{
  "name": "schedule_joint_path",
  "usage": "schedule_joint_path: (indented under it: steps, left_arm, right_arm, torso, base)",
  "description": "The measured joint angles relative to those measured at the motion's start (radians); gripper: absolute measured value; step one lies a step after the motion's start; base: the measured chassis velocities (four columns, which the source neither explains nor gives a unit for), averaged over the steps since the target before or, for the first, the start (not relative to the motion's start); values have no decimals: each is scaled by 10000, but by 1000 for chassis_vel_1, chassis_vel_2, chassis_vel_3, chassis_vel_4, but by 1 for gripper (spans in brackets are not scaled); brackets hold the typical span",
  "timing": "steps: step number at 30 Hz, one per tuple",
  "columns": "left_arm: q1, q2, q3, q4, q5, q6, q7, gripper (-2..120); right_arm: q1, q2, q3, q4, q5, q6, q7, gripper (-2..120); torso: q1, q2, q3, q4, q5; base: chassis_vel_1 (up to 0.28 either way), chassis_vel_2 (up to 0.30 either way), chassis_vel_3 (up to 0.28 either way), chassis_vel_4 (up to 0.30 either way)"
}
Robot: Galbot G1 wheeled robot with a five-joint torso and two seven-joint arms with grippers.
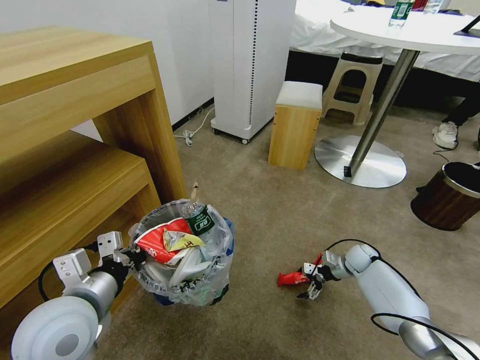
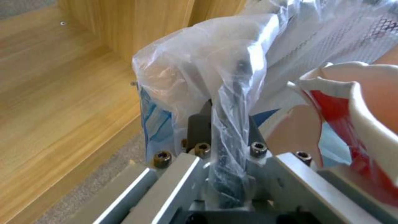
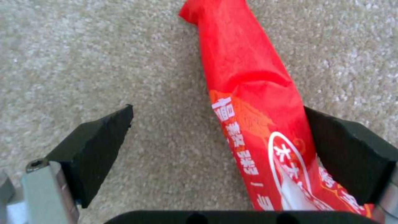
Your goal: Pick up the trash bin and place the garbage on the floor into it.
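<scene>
We see our left end effector (image 1: 131, 258) clamped on the rim of the small round blue trash bin with a clear plastic liner (image 1: 186, 287), which stands on the beige short-pile carpet floor (image 1: 260, 210) beside the light wooden shelf unit (image 1: 70, 150), full of wrappers and a green-label bottle. At about three o'clock from the bin, our right end effector (image 1: 306, 281) sits low with fingers spread apart, a crumpled red snack wrapper (image 1: 291, 278) lying between them against one pad.
</scene>
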Motion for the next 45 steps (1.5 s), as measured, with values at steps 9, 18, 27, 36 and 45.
schedule_joint_path:
  steps: [9,18,27,36,45]
  left_arm:
    - [-35,-17,22,43,21,-6,10,1]
    - [-58,-53,114,91,115,-14,16,1]
    - [-27,-47,84,69,118,-19,28,1]
    - [-1,-31,48,58,119,-26,39,1]
    - [-21,3,83,59,119,-30,32,1]
  right_arm:
    - [21,-104,40,-18,-229,-142,216,73]
    - [-29,-360,100,204,-135,-144,256,39]
    - [-76,-382,126,266,-102,-144,295,14]
    - [-250,-700,163,1026,627,-161,487,0]
    - [-508,-1376,-125,4079,4497,-749,1181,0]
  torso:
    - [0,0,0,0,-1]
    - [0,0,0,0,0]
    - [0,0,0,0,0]
    - [0,0,0,-1,1]
    - [-1,0,-1,0,-4]
  base:
    - [0,0,0,0]
    - [0,0,0,0]
    - [0,0,0,0]
    - [0,0,0,0]
    - [0,0,0,0]
